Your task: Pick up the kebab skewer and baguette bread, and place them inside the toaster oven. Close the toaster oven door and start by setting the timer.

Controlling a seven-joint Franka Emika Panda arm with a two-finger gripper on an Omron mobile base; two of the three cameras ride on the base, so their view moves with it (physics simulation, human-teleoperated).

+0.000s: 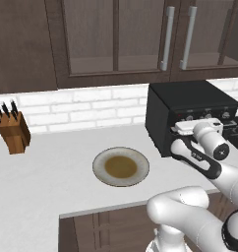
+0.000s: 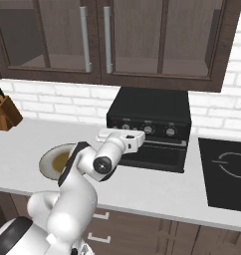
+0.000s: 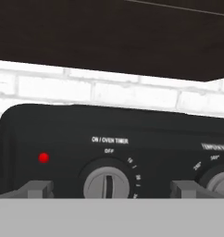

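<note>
The black toaster oven stands on the counter at the right. My gripper is open and hovers just in front of its control panel. The leftmost silver knob, marked as the oven timer, lies between my fingertips, untouched, with its pointer at OFF. A red lamp glows to its left. From the base views the gripper is level with the knob row. The toaster oven door below the knobs looks shut. The kebab skewer and baguette bread are hidden from me.
A round plate with a brown centre lies on the white counter left of the oven. A wooden knife block stands far left by the brick wall. A black cooktop sits right of the oven. Dark cabinets hang overhead.
</note>
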